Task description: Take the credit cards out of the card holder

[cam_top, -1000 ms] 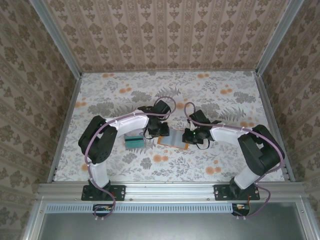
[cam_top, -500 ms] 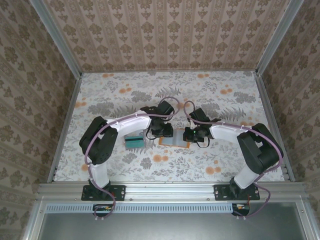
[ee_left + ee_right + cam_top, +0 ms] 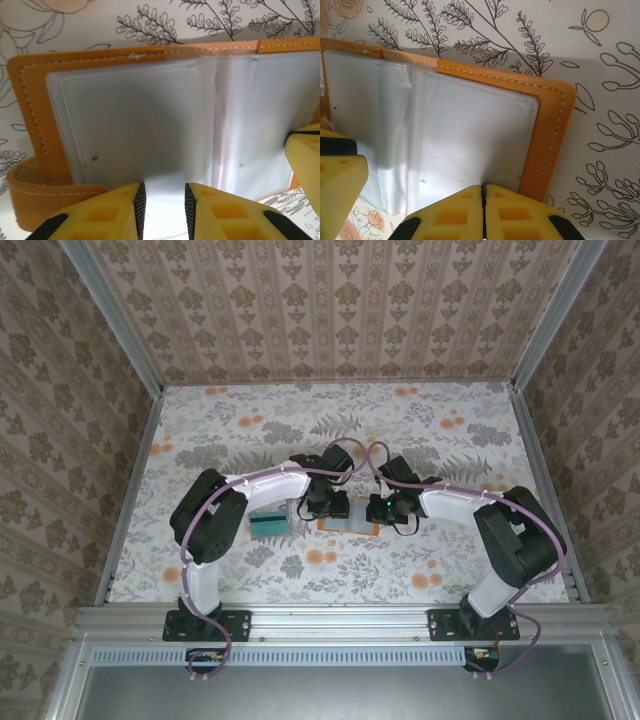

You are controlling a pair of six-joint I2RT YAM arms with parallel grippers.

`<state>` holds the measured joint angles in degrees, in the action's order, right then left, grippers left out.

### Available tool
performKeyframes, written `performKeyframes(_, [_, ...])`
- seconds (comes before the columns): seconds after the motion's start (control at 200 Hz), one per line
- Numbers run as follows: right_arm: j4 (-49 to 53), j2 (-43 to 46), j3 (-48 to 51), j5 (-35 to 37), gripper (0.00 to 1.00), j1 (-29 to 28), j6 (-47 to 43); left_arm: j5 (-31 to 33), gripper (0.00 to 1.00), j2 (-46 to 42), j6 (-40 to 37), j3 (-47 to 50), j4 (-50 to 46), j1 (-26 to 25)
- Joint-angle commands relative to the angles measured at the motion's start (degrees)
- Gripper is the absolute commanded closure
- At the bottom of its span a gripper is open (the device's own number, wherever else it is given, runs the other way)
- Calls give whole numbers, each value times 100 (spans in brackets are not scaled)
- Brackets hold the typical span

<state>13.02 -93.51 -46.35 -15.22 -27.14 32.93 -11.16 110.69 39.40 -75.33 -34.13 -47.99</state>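
Change: over the last second the left arm has swung inward, carrying the left claw [image 3: 163, 190] over the left half of the card holder [image 3: 30, 110]. The right arm has hardly shifted.
Meaning: probably a reach into another pocket, so the emptying looks partly done.
Left claw: its fingers are a little apart with a pale sheet showing in the gap. I cannot tell whether they pinch it.
Right claw [image 3: 483, 190]: its fingers are together, tips at the holder's near edge, seemingly pinning it.
Holder's place: it lies open and flat on the floral-printed worktop [image 3: 230, 420], between the two claws.
Credit cards [image 3: 268, 523]: a small teal-and-dark stack sits just left of the holder, unmoved.
Materials: the cover is orange-tan and leather-like, with pale stitching, rounded corners and a strap loop [image 3: 30, 185]. The sleeves [image 3: 140, 120] are glossy grey-blue plastic, creased at the fold. Whether cards remain inside is unclear.
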Motion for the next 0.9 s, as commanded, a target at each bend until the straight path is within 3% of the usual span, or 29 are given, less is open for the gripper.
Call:
performKeyframes(0.0, [430,-161,23,282,90,42,-102,231,70,-74,90,99,-226,144])
performKeyframes(0.325, [417,-233,-12,265,90,41,-109,219,70,-167,202,281,-121,246])
performKeyframes(0.675, [410,-248,38,268,90,42,-106,619,69,-457,391,482,-195,344])
performKeyframes(0.895, [388,-247,29,266,90,42,-102,461,69,-386,390,508,-111,356])
